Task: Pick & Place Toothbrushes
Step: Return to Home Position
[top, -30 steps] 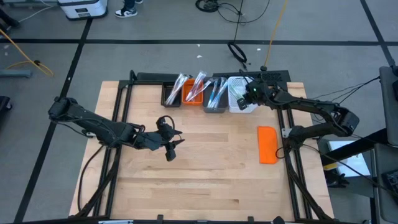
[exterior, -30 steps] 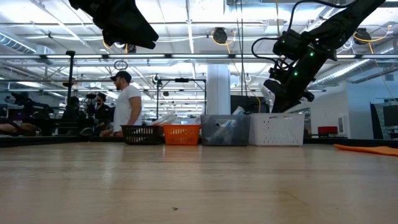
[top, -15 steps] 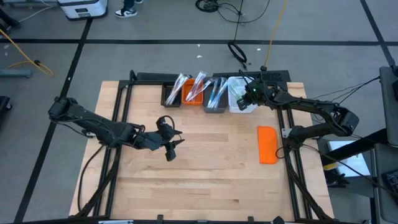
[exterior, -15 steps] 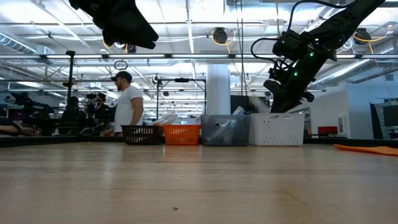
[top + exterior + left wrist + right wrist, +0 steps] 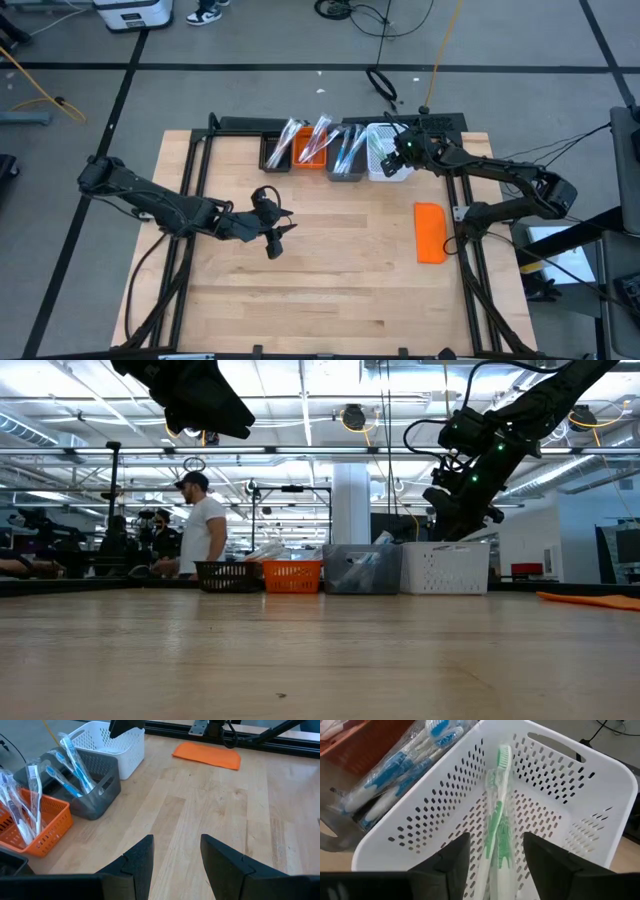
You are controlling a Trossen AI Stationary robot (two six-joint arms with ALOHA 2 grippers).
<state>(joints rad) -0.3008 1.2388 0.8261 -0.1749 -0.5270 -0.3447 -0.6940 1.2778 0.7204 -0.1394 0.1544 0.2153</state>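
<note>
Currently, 4 bins stand in 1 row at the far edge of the desk (image 5: pixel 330 290).
- Black bin (image 5: pixel 270 160) and orange bin (image 5: pixel 47 827): wrapped toothbrushes (image 5: pixel 31 795).
- Gray bin (image 5: pixel 102 790): blue toothbrushes (image 5: pixel 75 767).
- White bin (image 5: pixel 565 790): green toothbrushes (image 5: pixel 501 775).
- Right hand (image 5: pixel 496 840): directly over the white bin, fingers wide, holding nothing.
- Left hand (image 5: pixel 176 840): above mid-desk, fingers wide, empty.
- Orange block (image 5: pixel 430 232): flat on the desk's right side, apart from the bins.

left claw (image 5: pixel 176 842) spread, held high; right claw (image 5: pixel 496 837) spread, angled down.
</note>
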